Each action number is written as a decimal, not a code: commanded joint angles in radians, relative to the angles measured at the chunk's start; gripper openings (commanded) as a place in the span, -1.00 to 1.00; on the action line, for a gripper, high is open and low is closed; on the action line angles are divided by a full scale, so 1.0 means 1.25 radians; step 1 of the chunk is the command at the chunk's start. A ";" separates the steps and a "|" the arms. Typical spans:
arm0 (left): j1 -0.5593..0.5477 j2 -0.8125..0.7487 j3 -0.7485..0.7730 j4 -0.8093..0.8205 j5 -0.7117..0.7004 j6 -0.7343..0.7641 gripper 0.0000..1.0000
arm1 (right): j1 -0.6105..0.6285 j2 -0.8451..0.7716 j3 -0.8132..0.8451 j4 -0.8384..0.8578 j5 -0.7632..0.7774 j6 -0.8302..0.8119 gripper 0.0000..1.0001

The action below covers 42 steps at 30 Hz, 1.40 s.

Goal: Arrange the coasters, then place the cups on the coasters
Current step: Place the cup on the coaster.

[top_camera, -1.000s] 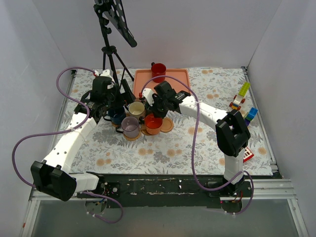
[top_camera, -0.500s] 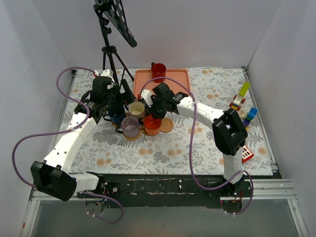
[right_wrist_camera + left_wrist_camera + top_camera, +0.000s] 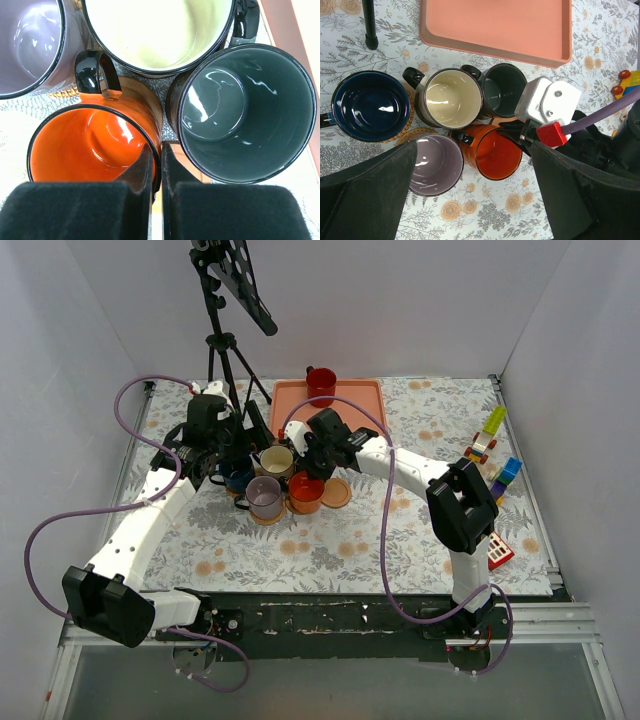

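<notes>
right fingers [image 3: 134, 176] are pressed together on the orange cup [image 3: 90, 142], pinching its near rim, one finger inside the bowl and one outside. it's tight in there. the dark green cup [image 3: 245, 112] sits just beside on the right, close against the outer finger. the cream cup [image 3: 157, 30] crowds the orange cup's black handle from behind, and the grey-lilac cup [image 3: 30, 42] closes off the far left corner. can't tell whether the orange cup rests on the counter [image 3: 400, 530] or hangs clear of it.

from above, a bare tan coaster [image 3: 339, 492] lies just right of the orange cup, under the right arm. left fingers [image 3: 367, 192] are spread wide with nothing between them, hanging over the cluster. the navy cup [image 3: 370, 105] stands at the left end of the group on a woven coaster [image 3: 402, 134].

behind the cups lies the pink tray [image 3: 350, 400], with the red cup [image 3: 321, 383] at its far edge. a black tripod [image 3: 225, 350] stands by the tray's left corner, close to the left wrist. toy blocks [image 3: 492, 450] sit well apart on the right.
</notes>
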State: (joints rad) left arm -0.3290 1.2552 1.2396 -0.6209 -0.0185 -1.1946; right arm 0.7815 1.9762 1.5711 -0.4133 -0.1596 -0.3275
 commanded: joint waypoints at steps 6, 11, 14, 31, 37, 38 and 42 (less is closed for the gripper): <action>0.004 -0.014 0.020 0.003 -0.013 0.011 0.96 | 0.006 -0.011 0.040 0.067 -0.002 0.019 -0.97; 0.004 -0.013 0.018 0.003 -0.015 0.011 0.96 | 0.008 -0.011 0.038 0.075 -0.004 0.024 -0.97; 0.004 -0.014 0.017 0.002 -0.015 0.012 0.97 | 0.010 -0.009 0.038 0.077 -0.002 0.024 -0.97; 0.006 -0.014 0.018 0.002 -0.015 0.012 0.96 | 0.013 0.005 0.046 0.088 0.005 0.025 -0.97; 0.004 -0.014 0.017 0.002 -0.015 0.013 0.96 | 0.014 0.012 0.053 0.086 0.005 0.028 -0.97; 0.005 -0.014 0.018 0.002 -0.015 0.013 0.96 | 0.014 0.012 0.054 0.086 0.005 0.029 -0.97; 0.004 -0.014 0.017 0.002 -0.013 0.013 0.96 | 0.017 0.014 0.054 0.088 0.006 0.029 -0.97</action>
State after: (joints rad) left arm -0.3290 1.2552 1.2396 -0.6209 -0.0193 -1.1927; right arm 0.7944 1.9930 1.5822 -0.3824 -0.1558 -0.3088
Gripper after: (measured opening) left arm 0.981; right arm 0.063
